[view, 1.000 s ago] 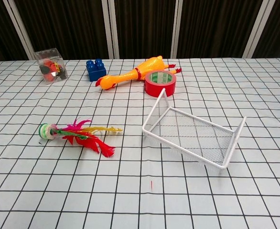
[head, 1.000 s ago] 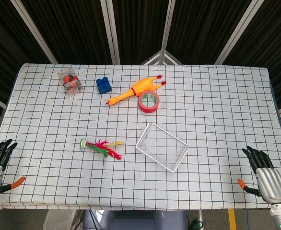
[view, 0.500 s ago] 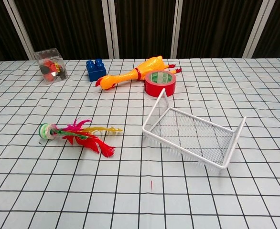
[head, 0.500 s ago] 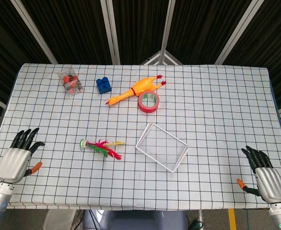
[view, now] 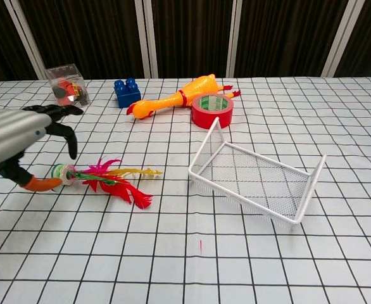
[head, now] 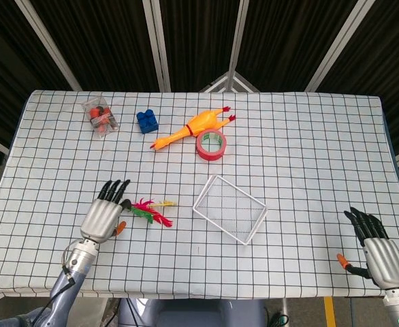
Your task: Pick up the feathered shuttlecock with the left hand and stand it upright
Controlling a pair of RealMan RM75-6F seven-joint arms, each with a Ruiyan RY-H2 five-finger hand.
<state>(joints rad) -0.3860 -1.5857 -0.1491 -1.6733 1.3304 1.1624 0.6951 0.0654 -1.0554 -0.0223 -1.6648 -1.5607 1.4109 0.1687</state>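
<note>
The feathered shuttlecock (head: 147, 210) (view: 106, 178) lies on its side on the checked tablecloth, its green round base pointing left and its red, pink and yellow feathers pointing right. My left hand (head: 104, 216) (view: 18, 142) hovers just left of it and over its base, fingers apart and holding nothing. The orange thumb tip sits close to the base. My right hand (head: 378, 254) hovers open near the table's front right corner, far from the shuttlecock.
A white wire mesh tray (head: 229, 208) (view: 256, 180) stands right of the shuttlecock. Further back lie a red tape roll (head: 212, 144), a yellow rubber chicken (head: 190, 128), a blue block (head: 147, 121) and a clear box (head: 100, 116) of small parts.
My left hand has swept from the table's front left corner rightward and forward to the shuttlecock's base. The right hand and the shuttlecock have not moved.
</note>
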